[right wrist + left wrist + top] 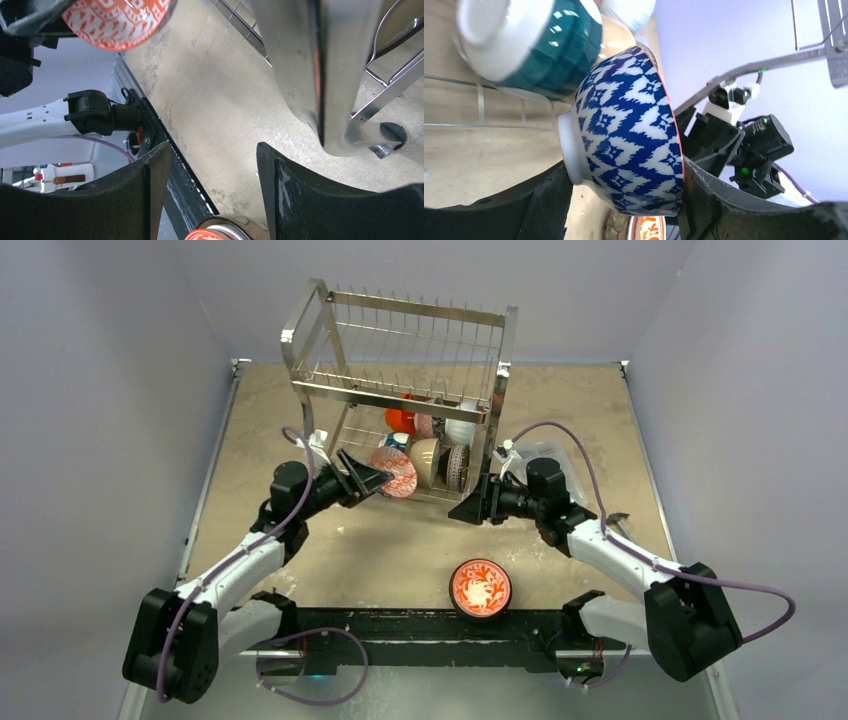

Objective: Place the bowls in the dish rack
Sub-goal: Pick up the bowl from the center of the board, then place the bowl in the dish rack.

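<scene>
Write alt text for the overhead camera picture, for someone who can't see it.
The left gripper holds a patterned bowl on edge at the lower shelf of a steel dish rack, where several other bowls stand. The right gripper is open and empty by the rack's front leg, and a red floral bowl sits on the table near the arms' bases.

Just past the left claw [624, 200], the teal bowl [531, 45] is blurred and cut off by the top edge. The blue bowl [629, 135] gripped in that claw shows only its outside; its hollow faces away. Between the fingers of the right claw [212, 195], a red bowl [220, 234] is nearly all cut off below; the rack leg [310, 70] ahead is blurred.
</scene>
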Controlling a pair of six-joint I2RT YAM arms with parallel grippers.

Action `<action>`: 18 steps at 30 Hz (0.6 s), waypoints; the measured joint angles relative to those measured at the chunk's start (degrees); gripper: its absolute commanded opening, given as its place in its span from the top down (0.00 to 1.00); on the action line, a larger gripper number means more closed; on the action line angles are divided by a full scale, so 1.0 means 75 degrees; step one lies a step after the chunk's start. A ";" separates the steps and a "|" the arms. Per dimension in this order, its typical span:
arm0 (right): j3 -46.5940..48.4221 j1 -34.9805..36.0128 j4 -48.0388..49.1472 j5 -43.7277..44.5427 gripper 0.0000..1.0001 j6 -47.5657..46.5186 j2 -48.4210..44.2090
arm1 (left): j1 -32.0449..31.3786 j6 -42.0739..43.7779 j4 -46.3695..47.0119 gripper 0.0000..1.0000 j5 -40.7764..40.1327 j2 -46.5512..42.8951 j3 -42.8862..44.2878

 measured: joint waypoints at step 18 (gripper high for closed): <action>0.0009 0.0064 -0.0128 -0.0003 0.35 -0.0160 -0.0119 | 0.1985 0.1687 -0.1268 1.00 0.0236 0.0597 0.1539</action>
